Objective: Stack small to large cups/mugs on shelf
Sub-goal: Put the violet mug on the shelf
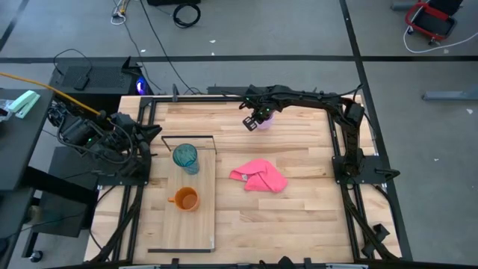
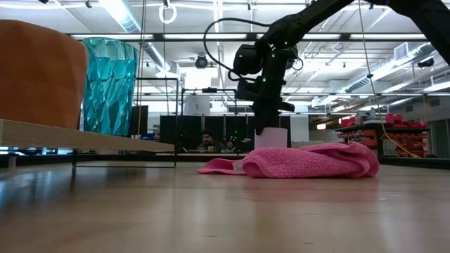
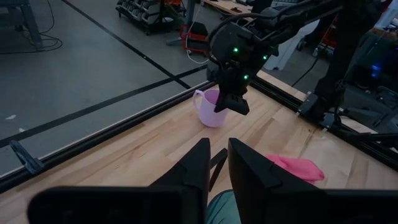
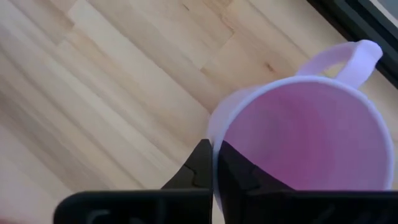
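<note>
Right claw clamped on the lilac mug's rim, ready to lift it toward the shelf

I have the right claw [image 4: 212, 163] closed on the wall of the lilac mug [image 4: 305, 134], one finger inside and one outside, on the side opposite the handle; the mug stands upright on the table [image 1: 299, 202], beyond the pink cloth [image 1: 260, 178] and well apart from the shelf [image 1: 199, 224]. On the shelf the teal tumbler [image 1: 186, 156] stands just beside the orange mug [image 1: 184, 199]. The left claw [image 3: 214, 168] waits near the tumbler with its fingers almost together, holding nothing. To do this step well I would lift straight up first, keep the mug level so the thin rim does not slip, carry it high above the cloth, and decide the nesting order before I lower it
</note>
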Robot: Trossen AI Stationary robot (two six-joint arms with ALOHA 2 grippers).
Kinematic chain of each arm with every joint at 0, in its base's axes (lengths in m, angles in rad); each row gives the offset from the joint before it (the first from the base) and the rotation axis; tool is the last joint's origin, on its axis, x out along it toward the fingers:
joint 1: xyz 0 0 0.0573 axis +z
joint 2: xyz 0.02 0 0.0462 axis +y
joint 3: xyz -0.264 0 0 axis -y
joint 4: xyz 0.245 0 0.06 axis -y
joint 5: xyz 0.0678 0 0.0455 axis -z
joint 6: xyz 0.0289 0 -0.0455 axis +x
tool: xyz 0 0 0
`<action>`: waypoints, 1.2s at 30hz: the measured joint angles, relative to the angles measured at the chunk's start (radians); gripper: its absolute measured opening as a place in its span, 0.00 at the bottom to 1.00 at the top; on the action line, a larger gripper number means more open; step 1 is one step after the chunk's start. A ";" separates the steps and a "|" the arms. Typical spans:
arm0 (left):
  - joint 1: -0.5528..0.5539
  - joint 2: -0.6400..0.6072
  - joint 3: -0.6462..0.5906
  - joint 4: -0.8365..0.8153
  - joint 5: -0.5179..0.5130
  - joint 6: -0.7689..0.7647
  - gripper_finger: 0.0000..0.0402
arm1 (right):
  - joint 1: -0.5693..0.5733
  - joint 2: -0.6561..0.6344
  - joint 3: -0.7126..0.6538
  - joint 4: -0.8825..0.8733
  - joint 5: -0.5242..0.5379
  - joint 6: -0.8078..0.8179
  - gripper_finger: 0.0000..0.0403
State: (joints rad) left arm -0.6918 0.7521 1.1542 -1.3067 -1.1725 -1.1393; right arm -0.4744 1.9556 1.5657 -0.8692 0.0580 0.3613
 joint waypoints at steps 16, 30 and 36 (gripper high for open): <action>0.000 0.000 0.000 -0.006 0.000 0.055 0.14 | 0.134 -0.420 -0.001 -0.076 -0.138 -0.083 0.01; 0.000 0.000 0.000 0.062 0.000 -0.001 0.13 | 0.612 -0.647 -0.001 -0.077 -0.140 0.187 0.01; 0.000 0.000 0.000 0.134 0.000 -0.001 0.12 | 0.855 -0.611 -0.001 -0.078 -0.119 0.174 0.01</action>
State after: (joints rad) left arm -0.6922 0.7525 1.1542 -1.1725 -1.1725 -1.1404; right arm 0.3802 1.3451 1.5642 -0.9469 -0.0613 0.5354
